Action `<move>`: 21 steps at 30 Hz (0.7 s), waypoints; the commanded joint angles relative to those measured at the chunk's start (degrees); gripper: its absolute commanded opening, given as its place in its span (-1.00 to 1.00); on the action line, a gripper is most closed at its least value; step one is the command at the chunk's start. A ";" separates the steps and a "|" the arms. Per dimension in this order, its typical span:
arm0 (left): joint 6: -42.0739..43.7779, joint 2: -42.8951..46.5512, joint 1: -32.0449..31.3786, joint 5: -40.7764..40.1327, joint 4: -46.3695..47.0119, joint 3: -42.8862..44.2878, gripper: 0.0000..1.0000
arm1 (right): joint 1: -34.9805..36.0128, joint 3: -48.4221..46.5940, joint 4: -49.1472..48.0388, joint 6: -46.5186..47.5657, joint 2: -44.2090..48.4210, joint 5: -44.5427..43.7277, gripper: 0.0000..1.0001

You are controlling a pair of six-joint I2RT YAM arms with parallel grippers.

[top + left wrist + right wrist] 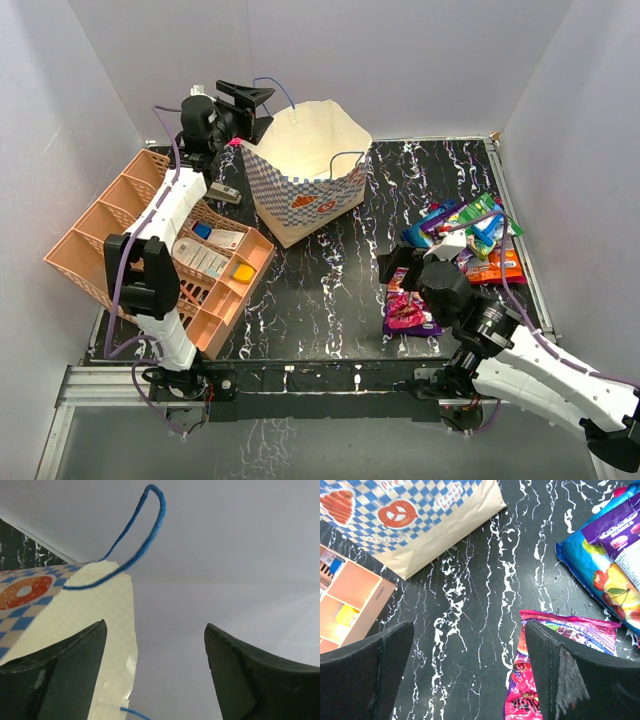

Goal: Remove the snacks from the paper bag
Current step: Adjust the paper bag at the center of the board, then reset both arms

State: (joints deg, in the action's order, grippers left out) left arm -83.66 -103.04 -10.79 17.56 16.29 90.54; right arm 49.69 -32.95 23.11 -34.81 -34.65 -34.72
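The paper bag [305, 175] stands open at the back middle of the table; no packet shows in its mouth. My left gripper [255, 108] is open and empty at the bag's back-left rim. In the left wrist view the gripper [155, 672] has its left finger in front of the bag wall [75, 610], below a blue cord handle [145, 535]. Several snacks [465, 235] lie on the table at the right. A magenta packet [405, 312] lies nearest. My right gripper [400, 265] is open and empty above the table, and in the right wrist view [470, 675] its right finger is over the magenta packet [555, 680].
A peach latticed basket [150, 240] with tubes and bottles lies tilted at the left, close to the bag; its corner shows in the right wrist view [350, 595]. A blue packet [600, 575] lies right of the gripper. White walls enclose the table.
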 commanded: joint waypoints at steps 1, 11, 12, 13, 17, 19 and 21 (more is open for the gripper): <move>11.53 6.81 -0.16 1.41 -9.14 6.03 0.63 | -0.33 -6.27 1.43 -0.70 -0.81 -0.68 0.96; 23.29 16.76 1.68 2.86 -20.03 1.50 0.97 | -0.25 -13.81 3.26 1.28 -4.01 -3.29 0.96; 24.17 17.99 1.91 3.57 -20.58 0.92 0.97 | -0.26 -14.30 3.43 0.45 -3.73 -5.09 0.96; 25.27 19.04 2.03 4.24 -21.31 0.50 0.97 | -0.21 -15.26 4.35 -1.28 -3.55 -7.15 0.96; 30.86 23.76 2.08 7.04 -24.36 -0.95 0.97 | -0.25 -20.85 7.58 0.10 -3.41 -6.78 0.96; 34.62 26.27 2.09 8.48 -25.98 -1.85 0.97 | -0.22 -24.16 8.21 3.96 -3.05 -1.72 0.96; 39.07 28.11 2.09 10.13 -28.94 -1.27 0.97 | -0.26 -26.83 8.24 6.62 -2.00 3.18 0.96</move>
State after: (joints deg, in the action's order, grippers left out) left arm -54.59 -79.90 -8.80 22.65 -7.07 89.41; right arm 49.52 -52.99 31.88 -33.63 -38.94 -37.69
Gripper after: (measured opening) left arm 0.983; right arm 0.981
